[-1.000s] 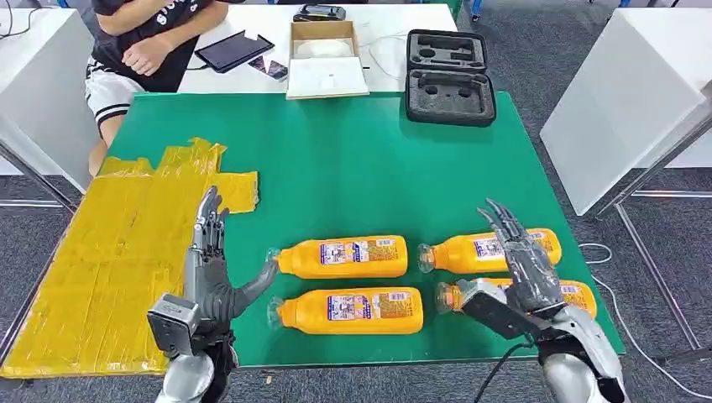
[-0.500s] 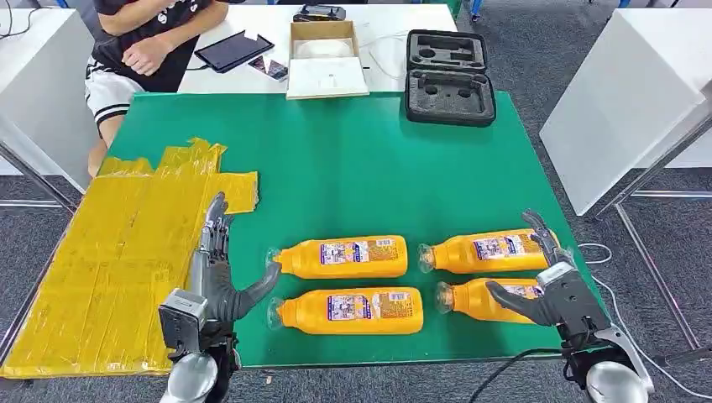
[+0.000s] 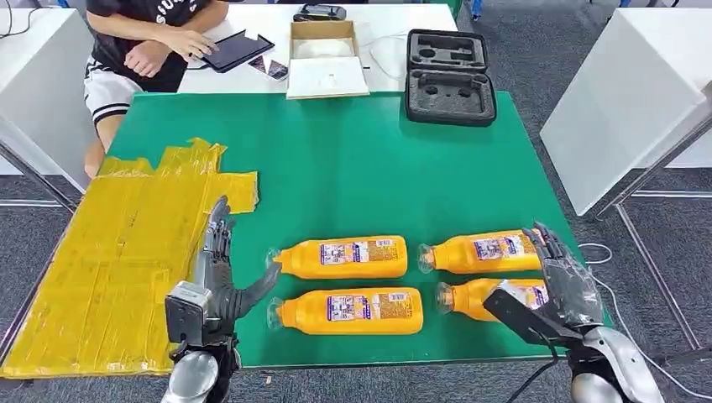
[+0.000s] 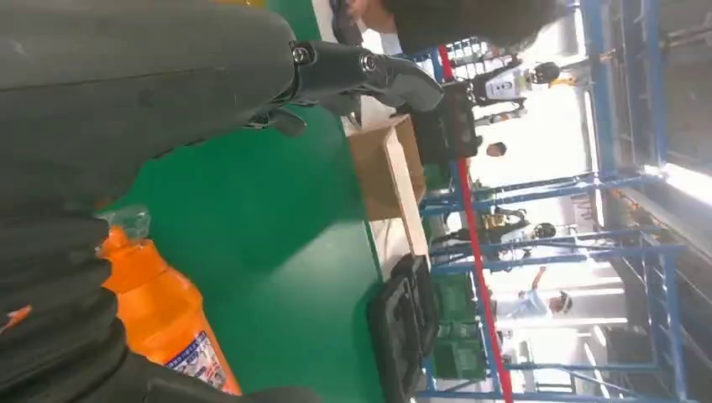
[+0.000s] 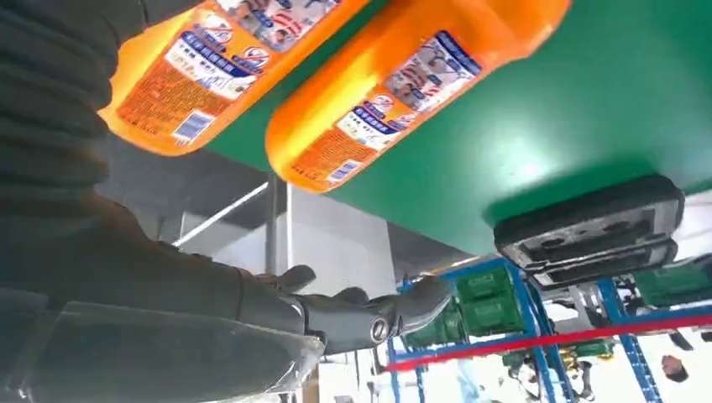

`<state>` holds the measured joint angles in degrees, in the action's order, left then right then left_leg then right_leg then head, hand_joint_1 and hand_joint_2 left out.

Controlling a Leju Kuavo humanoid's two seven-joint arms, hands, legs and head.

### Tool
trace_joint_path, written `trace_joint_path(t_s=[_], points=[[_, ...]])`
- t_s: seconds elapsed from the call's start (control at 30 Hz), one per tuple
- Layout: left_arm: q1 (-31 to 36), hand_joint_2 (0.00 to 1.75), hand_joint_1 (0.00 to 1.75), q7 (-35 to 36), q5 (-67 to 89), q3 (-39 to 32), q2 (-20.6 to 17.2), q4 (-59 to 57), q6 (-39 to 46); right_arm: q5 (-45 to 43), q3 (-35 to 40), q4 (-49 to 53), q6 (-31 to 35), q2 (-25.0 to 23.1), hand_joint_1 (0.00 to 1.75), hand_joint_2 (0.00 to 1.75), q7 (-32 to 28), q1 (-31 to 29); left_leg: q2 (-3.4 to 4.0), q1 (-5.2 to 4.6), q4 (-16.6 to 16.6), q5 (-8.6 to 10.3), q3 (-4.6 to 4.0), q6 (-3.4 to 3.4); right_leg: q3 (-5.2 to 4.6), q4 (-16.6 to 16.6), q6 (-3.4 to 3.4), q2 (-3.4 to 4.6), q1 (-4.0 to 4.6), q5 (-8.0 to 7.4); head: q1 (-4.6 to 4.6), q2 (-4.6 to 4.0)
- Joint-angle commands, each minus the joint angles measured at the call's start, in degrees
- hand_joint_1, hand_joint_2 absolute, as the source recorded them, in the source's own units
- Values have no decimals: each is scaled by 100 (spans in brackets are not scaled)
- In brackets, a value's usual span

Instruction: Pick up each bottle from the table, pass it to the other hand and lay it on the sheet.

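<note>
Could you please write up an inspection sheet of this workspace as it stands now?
Surface: green table, yellow sheet taped over its left side.
Job's things: four orange bottles lying on the green, none on the sheet.
Clutter: cardboard box, black foam case, tablet on the white table behind.
Hands: left hand open beside the bottle necks; right hand open over the right-side bottles, gripping nothing.
Cables: white cable on the floor at right.
Surroundings: seated person, white tables, grey carpet.
</note>
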<state>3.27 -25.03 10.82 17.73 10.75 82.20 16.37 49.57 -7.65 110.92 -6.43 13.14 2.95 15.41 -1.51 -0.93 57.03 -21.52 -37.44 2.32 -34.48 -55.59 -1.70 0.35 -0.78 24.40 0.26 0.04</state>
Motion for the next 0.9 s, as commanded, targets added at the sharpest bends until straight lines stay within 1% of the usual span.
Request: trace_joint_path(t_s=[0.03,0.07,0.1,0.13,0.2,0.23,0.27,0.33,0.4,0.43,0.53,0.57,0.6,0.63,0.77,0.8,0.83,0.87,0.9], points=[[266,175,0,34,1,-244,66,-607,-39,32,171,132,-264,581,0,175,89,97,9,4,4,-15,34,-18,40,3,6,-5,5,14,-2,0],[266,175,0,34,1,-244,66,-607,-39,32,171,132,-264,581,0,175,89,97,11,6,9,-22,45,-23,53,2,8,-6,9,20,2,0],[266,175,0,34,1,-244,66,-607,-39,32,171,132,-264,581,0,175,89,97,8,2,0,-8,21,-12,25,4,4,-1,3,7,0,0],[270,175,0,33,-10,-255,63,-600,-43,50,240,154,-359,697,0,175,28,122,10,6,4,-17,38,-19,44,5,7,-3,7,14,2,0],[303,175,0,34,-45,-281,56,-638,-57,40,279,229,-521,856,0,175,-14,196,6,1,-1,-5,19,-11,21,4,4,-2,2,5,0,0],[314,175,0,31,-84,-309,45,-662,-61,114,306,283,-664,972,0,175,15,261,6,3,3,-13,32,-17,36,1,6,-7,4,14,0,0],[315,175,0,26,-106,-324,34,-666,-64,139,307,295,-736,1030,0,175,25,301,2,1,2,-8,24,-14,28,1,5,-8,2,10,0,0],[306,175,0,24,-114,-331,27,-664,-64,137,280,307,-735,1037,0,175,25,340,5,3,3,-14,33,-17,38,3,6,-7,5,14,2,0],[306,175,0,24,-114,-331,27,-664,-64,137,280,307,-735,1037,0,175,25,340,7,1,-2,-5,18,-10,20,5,3,-1,2,4,0,0],[306,175,0,24,-114,-331,27,-664,-64,137,280,307,-735,1037,0,175,25,340,12,3,1,-16,39,-18,43,5,7,-1,5,14,0,0],[312,175,0,8,-172,-345,5,-643,-66,49,220,228,-897,1149,0,175,-15,368,6,2,-2,-5,17,-10,20,6,4,-1,4,4,0,0],[311,175,0,-3,-190,-352,-9,-630,-67,-3,152,215,-945,1200,0,175,-38,432,16,9,8,-29,57,-27,65,4,11,-3,12,24,0,0],[312,175,0,-10,-196,-354,-16,-623,-66,-22,107,197,-961,1222,0,175,-47,476,6,3,0,-10,27,-14,32,5,5,-5,5,9,0,0],[313,175,0,-37,-206,-364,-35,-612,-64,-66,4,164,-983,1228,0,175,-78,576,8,5,5,-18,41,-19,48,4,7,-7,8,16,0,0],[325,175,0,-41,-210,-373,-40,-623,-67,-92,-28,141,-975,1230,0,175,-112,607,1,2,-2,-5,18,-10,22,6,4,-6,3,5,0,0],[325,175,0,-41,-210,-373,-40,-623,-67,-92,-28,141,-975,1230,0,175,-112,607,9,9,7,-27,57,-26,66,5,11,-10,11,25,0,0],[335,175,0,-40,-210,-370,-32,-625,-67,-90,-21,138,-977,1219,0,175,-109,607,7,3,-1,-8,23,-12,27,7,4,-1,4,6,0,0],[343,175,0,-59,-216,-370,-43,-646,-76,-94,-40,130,-993,1208,0,175,-109,627,11,6,2,-18,42,-20,48,7,8,-3,8,15,0,0],[358,175,0,-80,-224,-378,-41,-678,-86,-67,-74,128,-1029,1190,0,175,-117,651,8,6,0,-14,34,-17,40,8,7,-4,8,11,0,0]])
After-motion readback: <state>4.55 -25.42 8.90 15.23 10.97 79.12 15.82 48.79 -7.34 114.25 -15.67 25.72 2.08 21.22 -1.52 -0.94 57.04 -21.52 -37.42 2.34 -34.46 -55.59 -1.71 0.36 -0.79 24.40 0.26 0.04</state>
